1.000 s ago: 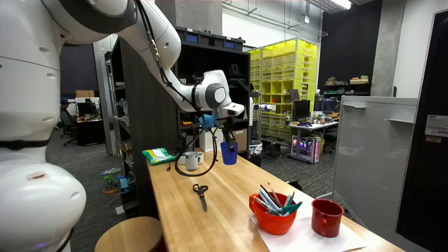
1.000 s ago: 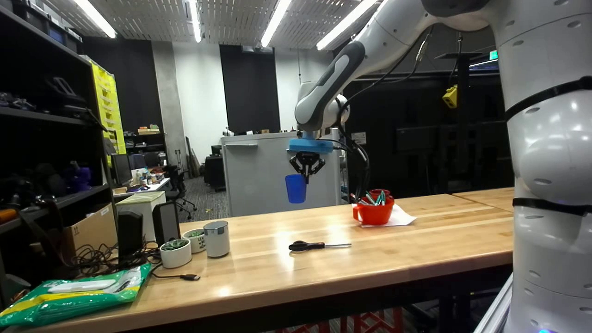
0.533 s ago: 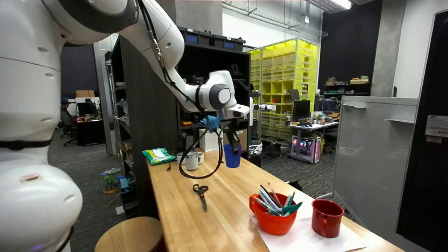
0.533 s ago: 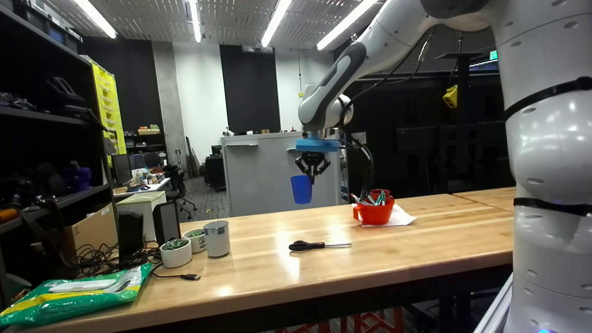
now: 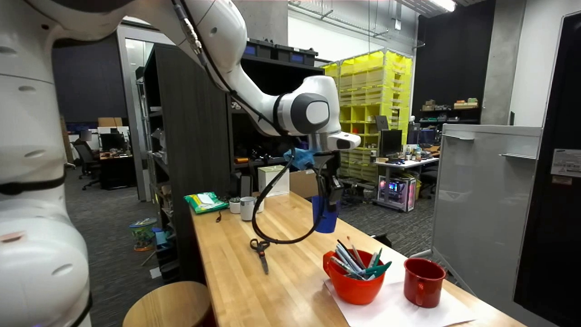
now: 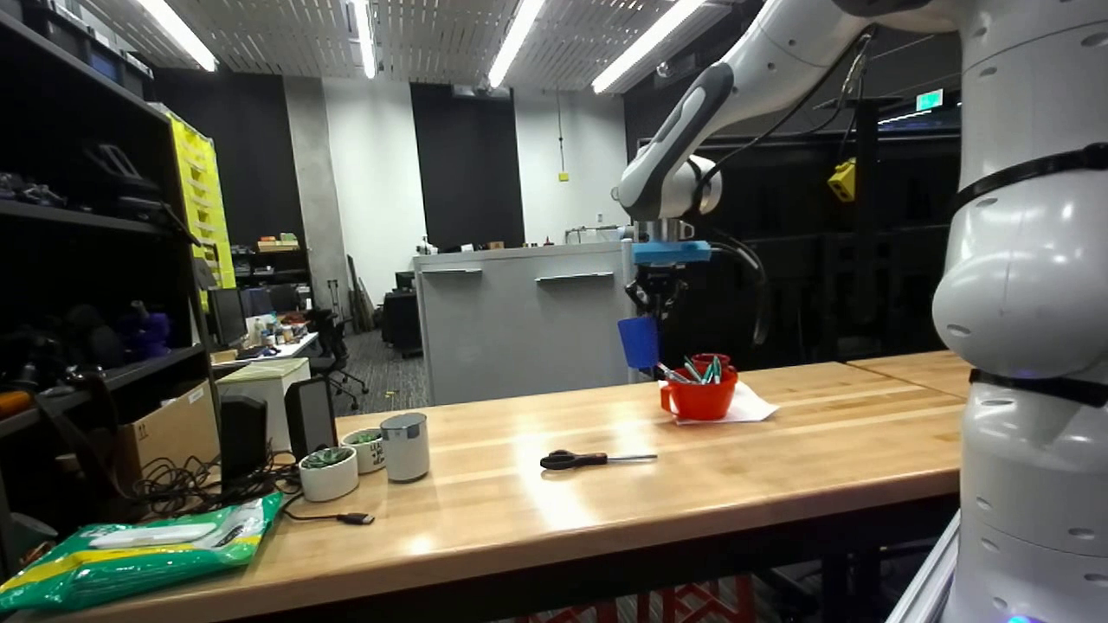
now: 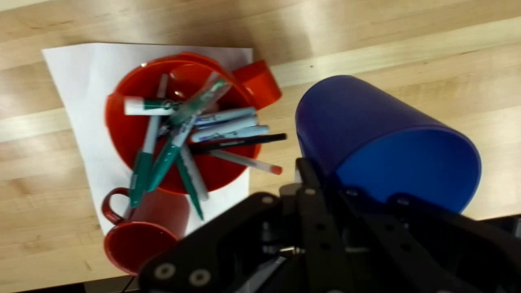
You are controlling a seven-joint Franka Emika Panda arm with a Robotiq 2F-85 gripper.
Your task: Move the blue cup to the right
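Observation:
The blue cup (image 5: pixel 329 223) hangs above the table, held by my gripper (image 5: pixel 335 196) at its rim. It also shows in an exterior view (image 6: pixel 639 343), where it is slightly tilted, beside the gripper (image 6: pixel 660 324). In the wrist view the blue cup (image 7: pixel 354 112) lies across the right side with its mouth facing the camera. The gripper (image 7: pixel 319 177) is shut on the cup's wall, one finger outside and the other at the inside of the mouth. The cup is apart from the table, near the red bowl. A cable crosses in front of it in an exterior view.
A red bowl (image 5: pixel 356 290) with a handle holds several pens that stick out. A darker red cup (image 5: pixel 423 284) stands beside it, both on white paper (image 5: pixel 399 314). Scissors (image 6: pixel 597 459) lie mid-table. A grey-white mug (image 6: pixel 405 450) and small plant pots (image 6: pixel 329 478) stand farther along.
The arm has carried the blue cup along the table toward the red bowl, rightward in both exterior views. The cup has tilted a little. The grip has stayed shut.

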